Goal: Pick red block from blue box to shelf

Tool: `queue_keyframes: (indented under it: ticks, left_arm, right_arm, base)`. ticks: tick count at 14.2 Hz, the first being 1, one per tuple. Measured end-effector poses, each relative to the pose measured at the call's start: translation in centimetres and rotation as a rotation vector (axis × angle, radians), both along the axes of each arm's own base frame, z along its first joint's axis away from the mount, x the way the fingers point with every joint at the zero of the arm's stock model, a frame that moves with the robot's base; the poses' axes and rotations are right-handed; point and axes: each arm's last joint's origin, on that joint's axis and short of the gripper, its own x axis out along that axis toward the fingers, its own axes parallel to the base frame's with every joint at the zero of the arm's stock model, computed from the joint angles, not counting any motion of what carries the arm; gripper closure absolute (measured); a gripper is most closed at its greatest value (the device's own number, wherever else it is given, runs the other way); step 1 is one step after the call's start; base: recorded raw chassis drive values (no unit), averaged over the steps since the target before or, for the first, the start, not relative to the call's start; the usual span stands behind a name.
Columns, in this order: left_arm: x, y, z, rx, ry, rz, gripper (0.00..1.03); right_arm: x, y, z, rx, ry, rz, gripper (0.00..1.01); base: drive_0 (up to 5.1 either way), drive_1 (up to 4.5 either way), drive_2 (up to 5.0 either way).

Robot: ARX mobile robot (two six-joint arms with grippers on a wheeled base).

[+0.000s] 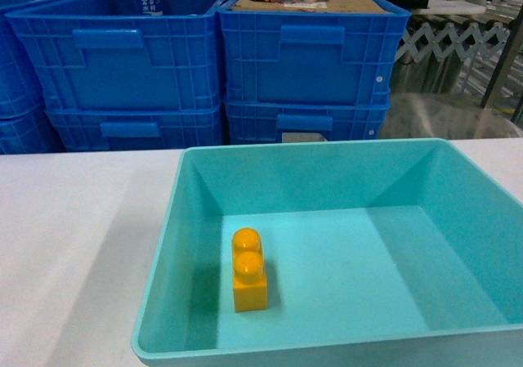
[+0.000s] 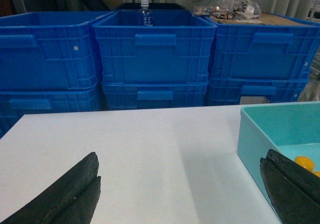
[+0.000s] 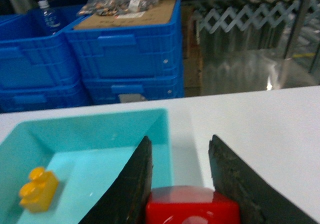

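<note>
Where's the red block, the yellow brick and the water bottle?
red block [image 3: 192, 211]: right wrist view, front face, between the gripper fingers.
yellow brick [image 1: 248, 270]: head view, top, just below its studs.
water bottle [image 2: 144, 14]: left wrist view, its label.

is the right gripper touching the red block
Touching. The right wrist view shows the red block wedged between the right gripper's two dark fingers, its sides pressed against both, no gap visible.
</note>
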Motion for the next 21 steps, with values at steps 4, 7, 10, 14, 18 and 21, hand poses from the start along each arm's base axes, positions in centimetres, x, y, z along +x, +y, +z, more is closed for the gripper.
queue_keyframes:
  ticks: [4,7,10,14,18,21]
  left_arm:
    - [0.0,0.0,0.0,0.0,0.0,0.0,0.05]
    - [0.0,0.0,0.0,0.0,0.0,0.0,0.05]
    - [0.0,0.0,0.0,0.0,0.0,0.0,0.05]
    - [0.0,0.0,0.0,0.0,0.0,0.0,0.05]
    - [0.0,0.0,0.0,0.0,0.0,0.0,0.05]
    - [0.0,0.0,0.0,0.0,0.0,0.0,0.05]
  right_arm:
    - [-1.2,2.3,-3.4,-0.027,0.039,0.094,0.72]
    - [-1.7,3.3,-3.1,-0.033,-0.003,0.146,0.73]
    - [-1.5,3.3,-3.1,-0.038,0.002,0.125,0.73]
    - [0.4,1.4,-3.9,-0.025,0.064,-0.002,0.73]
    - [0.8,-0.8,-4.0,-0.009,0.07,-0.088,0.73]
    - [0.0,-0.5,-3.8,-0.013,0.056,-0.074,0.73]
  base:
    - [0.0,0.0,0.0]
    - [0.0,0.0,0.0]
    - [0.0,0.0,0.0]
    - [0.0,0.0,0.0]
    - [0.0,0.0,0.0]
    - [0.0,0.0,0.0]
